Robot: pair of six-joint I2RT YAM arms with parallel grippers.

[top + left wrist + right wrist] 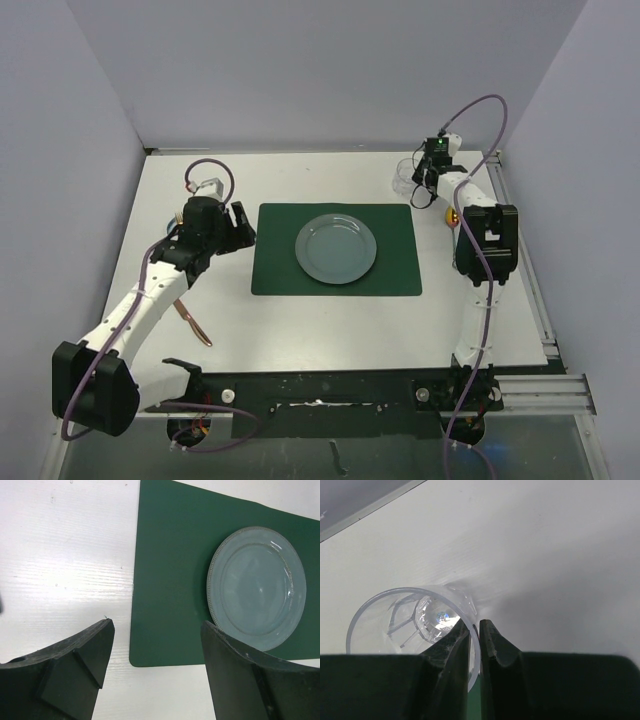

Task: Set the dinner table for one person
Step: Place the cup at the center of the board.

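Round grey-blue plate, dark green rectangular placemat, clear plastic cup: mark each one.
Round grey-blue plate [336, 248]: top view, its centre.
Dark green rectangular placemat [278, 250]: top view, bare left part.
Clear plastic cup [395, 615]: right wrist view, inner wall.

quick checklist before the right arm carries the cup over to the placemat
1. right jaws pinching the cup rim, one inside, one outside: ok
2. cup lifted off the dinner table: cannot tell
3. plate centred on placemat: ok
4. placemat bare to the right of the plate: ok
5. left jaws open, empty, at the placemat's left edge, far from the cup: ok
6. copper utensil set beside the plate: not ok, lies under the left arm
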